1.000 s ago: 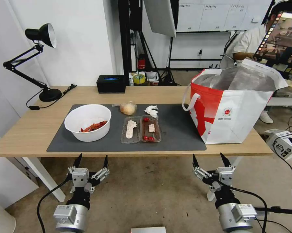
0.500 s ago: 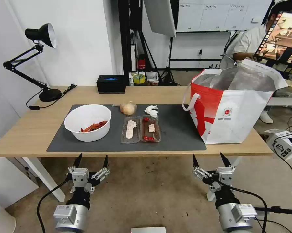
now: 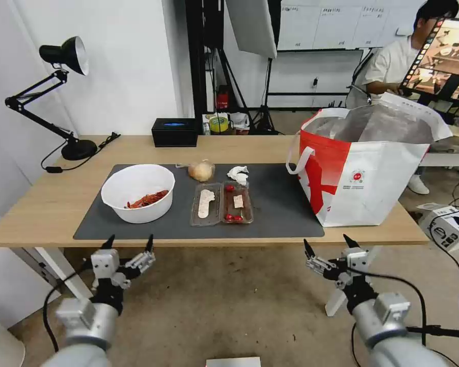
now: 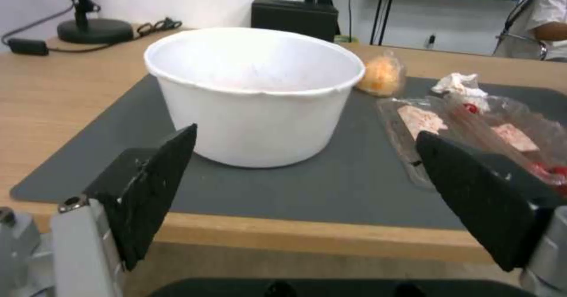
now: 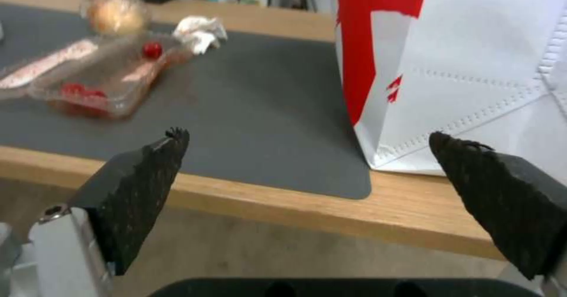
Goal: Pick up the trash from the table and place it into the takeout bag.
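Both arms have shifted since a moment ago; trash untouched on the table (image 3: 41,204).

Left gripper (image 3: 129,243) has risen and moved left; right gripper (image 3: 327,246) has tilted; both gape wide, empty, below the near edge. White bowl (image 3: 137,192), clamshell tray (image 3: 221,203), tissue (image 3: 238,173) and wrapped lump (image 3: 201,170) sit on the mat (image 3: 280,204); takeout bag (image 3: 364,168) stands right. Desk lamp (image 3: 61,97) and black box (image 3: 174,132) are behind.

Studio-type lab: a softbox (image 3: 252,25) on a stand, a tripod (image 3: 264,120), floor cables (image 3: 456,265) and wall whiteboards (image 3: 336,23) stand behind the table (image 3: 35,204).
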Available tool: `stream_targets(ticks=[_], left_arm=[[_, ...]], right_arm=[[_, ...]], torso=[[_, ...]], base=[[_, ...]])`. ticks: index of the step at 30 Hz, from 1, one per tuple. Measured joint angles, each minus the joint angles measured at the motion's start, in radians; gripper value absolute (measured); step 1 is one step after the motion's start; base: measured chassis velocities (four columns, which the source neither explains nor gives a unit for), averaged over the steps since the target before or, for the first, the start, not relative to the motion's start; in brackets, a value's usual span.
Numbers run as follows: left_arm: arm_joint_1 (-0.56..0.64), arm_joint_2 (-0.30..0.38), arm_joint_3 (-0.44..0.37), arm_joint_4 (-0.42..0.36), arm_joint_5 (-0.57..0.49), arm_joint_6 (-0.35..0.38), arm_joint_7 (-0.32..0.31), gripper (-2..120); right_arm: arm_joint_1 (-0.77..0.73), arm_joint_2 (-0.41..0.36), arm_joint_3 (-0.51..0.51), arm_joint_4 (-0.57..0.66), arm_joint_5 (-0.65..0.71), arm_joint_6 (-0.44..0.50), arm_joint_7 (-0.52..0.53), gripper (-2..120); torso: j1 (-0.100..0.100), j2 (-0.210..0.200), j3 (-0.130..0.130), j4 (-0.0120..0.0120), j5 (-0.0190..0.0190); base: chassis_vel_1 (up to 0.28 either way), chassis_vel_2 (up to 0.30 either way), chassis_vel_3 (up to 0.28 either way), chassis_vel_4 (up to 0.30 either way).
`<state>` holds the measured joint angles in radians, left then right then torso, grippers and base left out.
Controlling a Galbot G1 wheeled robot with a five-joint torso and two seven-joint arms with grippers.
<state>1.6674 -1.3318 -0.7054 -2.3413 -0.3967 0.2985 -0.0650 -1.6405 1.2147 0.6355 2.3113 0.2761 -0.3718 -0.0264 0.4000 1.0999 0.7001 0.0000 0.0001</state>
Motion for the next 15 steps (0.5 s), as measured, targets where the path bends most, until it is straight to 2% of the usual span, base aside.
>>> stream_targets(ticks=[2,3,4,7,15], left_arm=[[-0.023,0.023,-0.009,0.005,-0.059,0.030,-0.021,100],[-0.025,0.024,0.002,0.015,-0.069,0.031,-0.024,100],[-0.025,0.024,0.002,0.015,-0.069,0.031,-0.024,100],[-0.027,0.021,0.016,0.026,-0.074,0.027,-0.031,100],[-0.028,0.016,0.030,0.028,-0.071,0.024,-0.033,100]], right_arm=[[0.034,-0.061,0.019,0.003,0.060,-0.080,-0.006,100],[0.049,-0.087,0.027,0.004,0.086,-0.115,-0.009,100],[0.049,-0.087,0.027,0.004,0.086,-0.115,-0.009,100],[0.109,-0.163,0.034,-0.008,0.163,-0.207,-0.014,100],[0.130,-0.173,0.024,-0.020,0.179,-0.219,-0.015,100]], torso=[[0.000,0.000,0.000,-0.0001,0.0005],[0.000,0.000,0.000,-0.0001,-0.0004],[0.000,0.000,0.000,-0.0001,-0.0004],[0.000,0.000,0.000,0.0003,-0.0002],[0.000,0.000,0.000,-0.0001,0.0000]], base=[[0.000,0.000,0.000,0.000],[0.000,0.000,0.000,0.000],[0.000,0.000,0.000,0.000],[0.000,0.000,0.000,0.000],[0.000,0.000,0.000,0.000]])
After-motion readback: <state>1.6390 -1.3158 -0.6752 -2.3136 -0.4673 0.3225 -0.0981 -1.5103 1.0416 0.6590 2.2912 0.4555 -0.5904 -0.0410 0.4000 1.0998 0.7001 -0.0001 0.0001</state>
